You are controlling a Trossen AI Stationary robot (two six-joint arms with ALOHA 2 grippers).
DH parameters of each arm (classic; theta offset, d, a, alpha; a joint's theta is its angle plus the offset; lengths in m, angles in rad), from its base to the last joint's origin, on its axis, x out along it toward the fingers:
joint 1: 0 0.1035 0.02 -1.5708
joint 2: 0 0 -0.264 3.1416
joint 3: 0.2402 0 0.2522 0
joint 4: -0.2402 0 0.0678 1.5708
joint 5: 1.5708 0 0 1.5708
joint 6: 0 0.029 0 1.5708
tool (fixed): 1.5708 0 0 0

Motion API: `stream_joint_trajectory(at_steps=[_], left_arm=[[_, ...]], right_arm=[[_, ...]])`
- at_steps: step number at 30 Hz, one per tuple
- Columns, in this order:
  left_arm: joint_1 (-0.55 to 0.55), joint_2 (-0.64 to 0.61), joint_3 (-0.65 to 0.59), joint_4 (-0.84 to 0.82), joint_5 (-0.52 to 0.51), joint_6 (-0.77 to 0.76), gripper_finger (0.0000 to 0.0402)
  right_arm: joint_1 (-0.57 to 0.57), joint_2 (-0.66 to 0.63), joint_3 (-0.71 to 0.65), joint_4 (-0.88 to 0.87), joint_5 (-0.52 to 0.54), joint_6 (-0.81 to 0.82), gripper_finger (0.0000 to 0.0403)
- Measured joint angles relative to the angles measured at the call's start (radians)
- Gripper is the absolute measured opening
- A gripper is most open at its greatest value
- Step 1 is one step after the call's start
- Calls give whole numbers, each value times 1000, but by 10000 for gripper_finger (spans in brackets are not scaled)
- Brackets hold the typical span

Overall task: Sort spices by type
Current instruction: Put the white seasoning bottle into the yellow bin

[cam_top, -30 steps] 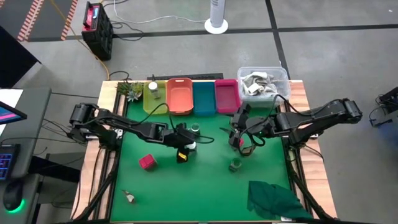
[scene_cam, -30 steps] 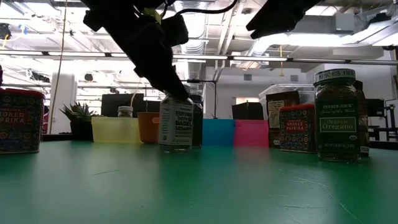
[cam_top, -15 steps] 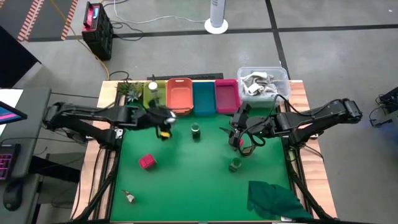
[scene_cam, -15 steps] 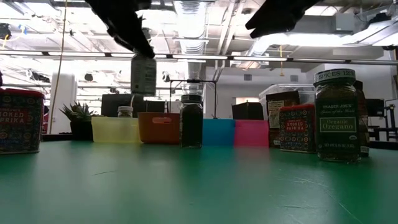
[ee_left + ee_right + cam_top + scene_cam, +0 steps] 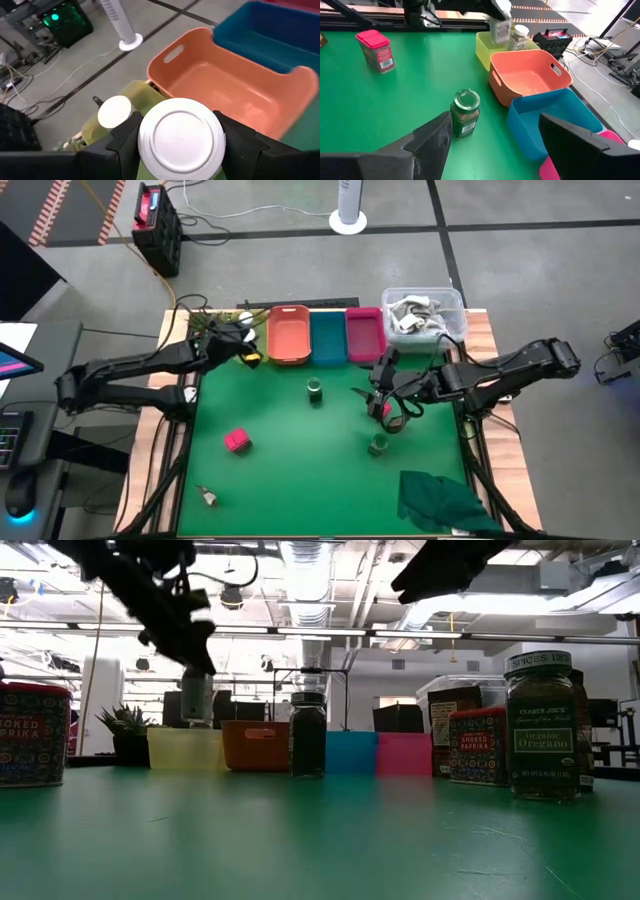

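Bench (image 5: 300,480), green-topped; along its far edge a row of trays: yellow tray (image 5: 243,332), orange tray (image 5: 288,335), blue tray (image 5: 327,337), pink tray (image 5: 364,333); beside the pink one a clear tub (image 5: 423,311) of pale odds and ends

Left jaws (image 5: 246,352), raised over the yellow tray, clenched on a white-capped jar (image 5: 181,139); the jar hangs upright above the tray, clear of it in the low view; a second white-capped jar (image 5: 115,111) stands inside the yellow tray

Right jaws (image 5: 377,390), held spread wide and grasping nothing, hovering over the right half of the bench, near the pink tray

Green-lidded jar (image 5: 315,390), upright on the bench in front of the orange and blue trays, untouched; another green-lidded jar (image 5: 378,445), labelled oregano, upright nearer the front, right of centre

Red paprika tin (image 5: 237,441), standing alone on the left half; second red tin (image 5: 476,745), under the right arm, partly hidden from above

Small item (image 5: 208,497) near the front left corner, too small to tell what it is

Dark green cloth (image 5: 440,502), crumpled at the front right corner; small plant (image 5: 126,730) at the far left corner
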Motion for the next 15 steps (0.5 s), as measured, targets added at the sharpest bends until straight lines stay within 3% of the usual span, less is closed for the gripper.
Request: stream_joint_trajectory(at_steps=[6,15], left_arm=[[104,16,-93,151,65,4,205],[236,84,-133,156,167,-36,205]], right_arm=[[2,-1,0,19,-1,-6,326],[2,-1,0,20,-1,-6,326]])
